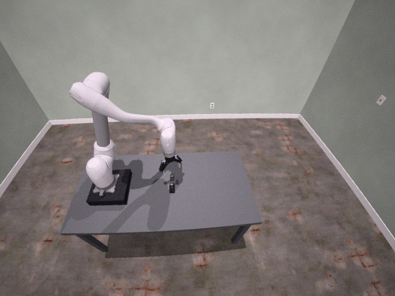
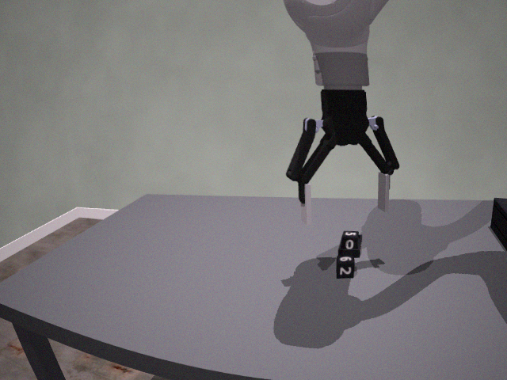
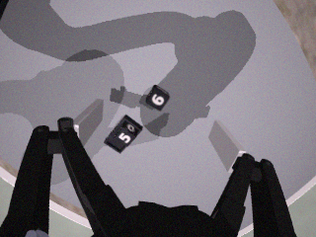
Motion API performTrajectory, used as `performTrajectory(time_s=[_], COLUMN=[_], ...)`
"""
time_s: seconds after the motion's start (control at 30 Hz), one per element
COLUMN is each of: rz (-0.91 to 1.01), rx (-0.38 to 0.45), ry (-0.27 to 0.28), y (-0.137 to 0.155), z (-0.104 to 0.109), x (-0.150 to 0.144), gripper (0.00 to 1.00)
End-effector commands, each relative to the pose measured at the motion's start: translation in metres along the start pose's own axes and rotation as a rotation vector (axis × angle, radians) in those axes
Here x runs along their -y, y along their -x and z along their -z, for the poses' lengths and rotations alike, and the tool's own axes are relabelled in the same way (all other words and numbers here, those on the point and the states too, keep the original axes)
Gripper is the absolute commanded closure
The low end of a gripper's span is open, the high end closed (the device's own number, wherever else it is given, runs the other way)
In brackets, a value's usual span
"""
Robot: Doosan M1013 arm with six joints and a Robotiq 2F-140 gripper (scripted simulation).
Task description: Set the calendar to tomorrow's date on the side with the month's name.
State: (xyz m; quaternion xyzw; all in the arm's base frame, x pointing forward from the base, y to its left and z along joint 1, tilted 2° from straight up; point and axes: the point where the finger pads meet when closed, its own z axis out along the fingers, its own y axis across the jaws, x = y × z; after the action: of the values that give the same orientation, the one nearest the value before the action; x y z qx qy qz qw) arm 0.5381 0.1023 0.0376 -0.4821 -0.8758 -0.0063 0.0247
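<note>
Two small black cubes with white digits stand on the grey table [image 1: 207, 191] [image 2: 163, 265] [image 3: 264, 79]. The far cube [image 1: 171, 177] [image 2: 351, 244] [image 3: 122, 134] shows 5 on top and 0 on its front. It seems to sit in a small dark tray, which I cannot make out clearly. The near cube [image 1: 171, 188] [image 2: 344, 266] [image 3: 157, 99] shows 6 on top and 2 on its front and stands just in front of the far one. My gripper [image 1: 170, 166] [image 2: 344, 206] [image 3: 159, 119] is wide open and empty. It hangs above and slightly behind the cubes, touching neither.
The arm's black base plate [image 1: 108, 191] [image 2: 500, 221] sits at the table's left end, seen from the top view. The arm casts large shadows around the cubes. The table's edge shows close behind the gripper in the wrist view.
</note>
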Motion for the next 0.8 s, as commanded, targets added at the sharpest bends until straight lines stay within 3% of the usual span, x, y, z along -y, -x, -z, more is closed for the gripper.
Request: performTrajectory(time_s=[0.0,0.17,0.37,0.4,0.77], rz=[-0.156,-0.348,-0.385,-0.385,-0.385], rx=[0.012,0.012,0.013,0.013,0.013], ry=[-0.006,-0.005,-0.005,-0.005,-0.005], y=[0.0,0.0,0.0001,0.0001,0.0001], z=[0.0012,0.0027,0.003,0.003,0.003], x=[0.0,0.0,0.0,0.0,0.0], gripper=[0.0,0.0,0.0,0.71,0.71])
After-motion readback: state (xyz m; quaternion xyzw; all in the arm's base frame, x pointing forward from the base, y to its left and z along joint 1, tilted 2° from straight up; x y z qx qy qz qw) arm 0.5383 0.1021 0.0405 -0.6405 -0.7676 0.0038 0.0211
